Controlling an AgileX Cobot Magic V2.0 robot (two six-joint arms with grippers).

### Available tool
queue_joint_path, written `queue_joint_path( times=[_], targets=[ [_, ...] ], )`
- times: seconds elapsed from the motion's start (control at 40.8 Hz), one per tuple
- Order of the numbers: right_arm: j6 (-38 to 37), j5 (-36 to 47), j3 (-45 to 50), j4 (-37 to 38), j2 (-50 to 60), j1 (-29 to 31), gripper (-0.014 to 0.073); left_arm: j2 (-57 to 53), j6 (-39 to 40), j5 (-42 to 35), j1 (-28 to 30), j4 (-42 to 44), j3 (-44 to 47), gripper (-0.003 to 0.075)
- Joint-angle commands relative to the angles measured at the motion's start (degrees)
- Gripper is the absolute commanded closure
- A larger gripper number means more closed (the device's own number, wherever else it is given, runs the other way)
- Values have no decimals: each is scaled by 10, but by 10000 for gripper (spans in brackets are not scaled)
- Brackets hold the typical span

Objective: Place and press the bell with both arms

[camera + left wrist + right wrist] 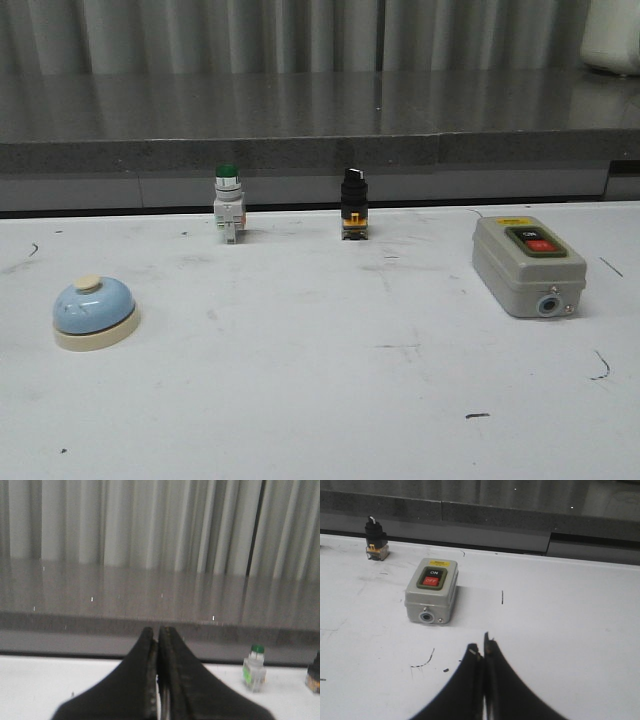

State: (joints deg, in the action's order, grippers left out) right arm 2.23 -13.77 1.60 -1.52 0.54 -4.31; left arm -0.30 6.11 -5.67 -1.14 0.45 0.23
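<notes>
A green-capped pushbutton (pixel 227 203) is seen upright on the white table (pixel 330 380), near its far edge; in the left wrist view it is set beyond the fingertips and off to one side. A black selector switch (pixel 353 203) is placed well apart from it along the same far edge. A grey switch box (pixel 527 264), marked ON and OFF, is laid flat on the table; in the right wrist view it is found just beyond the fingertips, with the selector switch farther behind it. A grey ledge (pixel 300 120) and a pale curtain (pixel 300 30) are seen behind the table.
</notes>
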Motion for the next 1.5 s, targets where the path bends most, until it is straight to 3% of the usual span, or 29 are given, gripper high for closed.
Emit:
queue_joint_path(
  times=[0.0,0.123,0.368,0.466,0.638,0.736,0.883,0.957,1.006,1.227,1.472],
  targets=[
    [6,44,-4,7,9,3,661,-9,7,-136,1,-9,7,739],
    [6,44,-4,7,9,3,661,3,7,-114,1,-19,-55,739],
    [6,44,-4,7,9,3,661,161,7,141,1,-19,-256,740],
    [6,44,-4,7,9,3,661,219,7,180,1,-19,-296,740],
    [6,44,-4,7,9,3,661,258,7,179,1,-19,-303,730],
    [6,44,-4,7,9,3,661,259,7,180,1,-19,-303,603],
    [6,44,-4,7,9,3,661,259,7,180,1,-19,-303,183],
    [6,44,-4,7,9,3,661,259,7,180,1,-21,-303,48],
    [6,44,-4,7,9,3,661,259,7,191,1,-30,-303,20],
    [6,44,-4,7,9,3,661,329,-12,210,-12,-32,-307,31],
    [6,44,-4,7,9,3,661,480,-12,218,-108,-32,-338,31]
  ],
)
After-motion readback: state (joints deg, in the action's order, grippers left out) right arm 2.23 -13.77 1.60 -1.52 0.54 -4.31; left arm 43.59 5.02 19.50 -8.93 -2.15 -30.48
